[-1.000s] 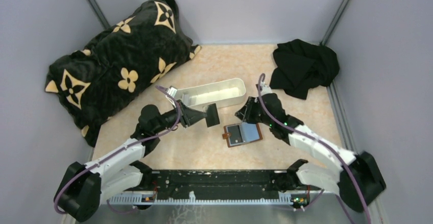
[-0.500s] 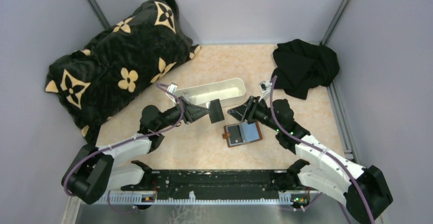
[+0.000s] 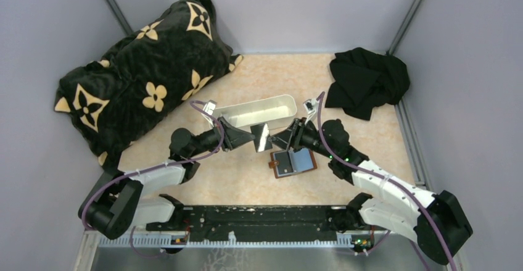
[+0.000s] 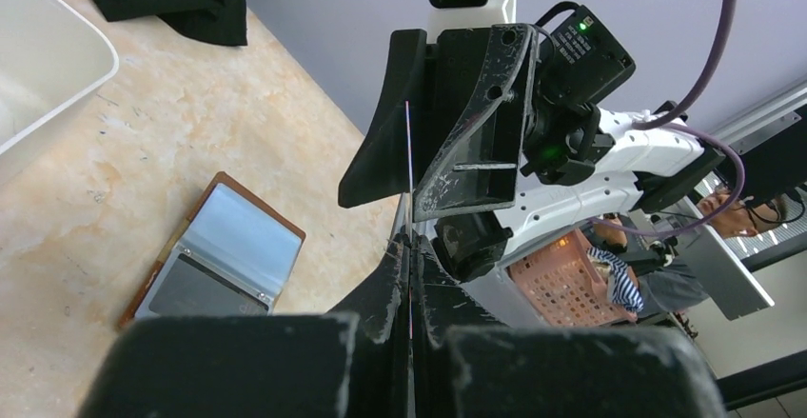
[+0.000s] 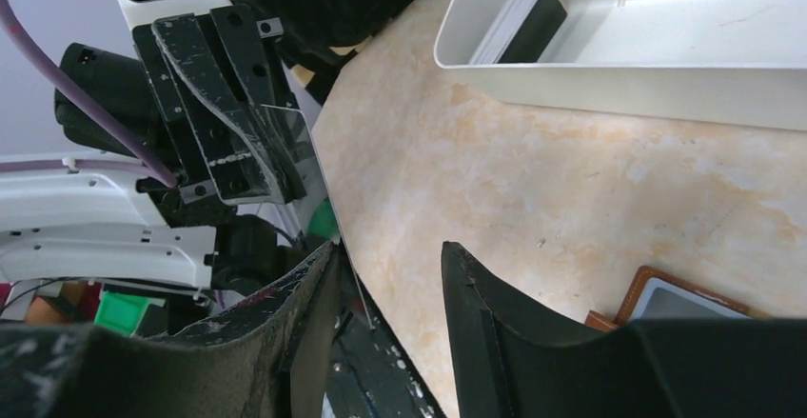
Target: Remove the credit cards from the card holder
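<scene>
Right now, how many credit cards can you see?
Several: a credit card pinched in the shut left gripper, its far end between the fingers of the open right gripper, plus a stack of cards in the white bin. More may hide in the pockets of the card holder.

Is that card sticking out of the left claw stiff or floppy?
Probably stiff: the card stands straight from the shut left gripper without sagging. Likely light, since it looks hair-thin edge-on. Its glossy face might slip.

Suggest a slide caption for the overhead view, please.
Left hand holds a card inside the open right hand; the wallet lies open nearby.
</scene>
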`<state>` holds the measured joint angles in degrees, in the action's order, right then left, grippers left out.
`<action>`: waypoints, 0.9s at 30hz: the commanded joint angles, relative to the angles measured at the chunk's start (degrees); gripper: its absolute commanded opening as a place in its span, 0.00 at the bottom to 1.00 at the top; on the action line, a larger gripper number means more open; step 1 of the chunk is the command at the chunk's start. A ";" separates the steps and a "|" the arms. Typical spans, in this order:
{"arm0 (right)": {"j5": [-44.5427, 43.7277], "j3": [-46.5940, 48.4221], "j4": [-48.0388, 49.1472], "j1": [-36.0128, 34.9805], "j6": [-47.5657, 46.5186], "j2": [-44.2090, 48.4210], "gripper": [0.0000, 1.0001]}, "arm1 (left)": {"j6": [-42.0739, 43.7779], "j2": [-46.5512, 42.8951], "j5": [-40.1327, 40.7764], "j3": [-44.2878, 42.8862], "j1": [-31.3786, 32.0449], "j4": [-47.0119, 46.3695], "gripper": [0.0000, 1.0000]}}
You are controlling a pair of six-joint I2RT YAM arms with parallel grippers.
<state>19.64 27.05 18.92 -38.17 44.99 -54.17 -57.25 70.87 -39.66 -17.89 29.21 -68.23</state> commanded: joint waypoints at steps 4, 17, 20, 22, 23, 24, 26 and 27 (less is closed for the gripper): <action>1.06 5.94 7.00 -2.14 -1.31 -3.59 0.29 | 0.38 -0.19 -2.59 -1.53 -0.20 -0.96 0.00; 1.76 8.42 6.31 -2.34 -0.81 -5.79 0.00 | 1.51 0.45 -1.40 -2.71 -0.46 4.41 0.21; -1.90 13.62 -0.93 -2.34 -2.94 -6.76 0.00 | 5.45 -3.52 2.42 -3.48 -0.56 13.68 0.53; -5.60 18.65 -8.70 -2.37 -4.69 -8.68 0.00 | 10.53 -8.59 8.50 -4.77 -0.49 25.19 0.88; -8.03 21.10 -12.13 -2.35 -5.79 -9.92 0.00 | 13.63 -11.47 12.13 -6.10 -0.47 32.57 0.98; -10.28 23.70 -14.90 -2.34 -6.61 -11.41 0.00 | 16.63 -13.85 16.17 -7.37 -0.48 38.52 0.99; -13.67 28.82 -19.65 -2.34 -7.97 -15.36 0.00 | 22.32 -17.48 23.75 -10.71 -0.53 50.42 1.00; -14.91 31.45 -21.57 -2.41 -8.45 -17.88 0.00 | 24.27 -18.63 26.23 -12.32 -0.61 54.96 1.00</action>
<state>12.80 49.28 7.35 -40.03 40.58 -66.22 -45.45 57.76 -28.18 -23.77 28.53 -37.21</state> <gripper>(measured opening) 0.008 0.992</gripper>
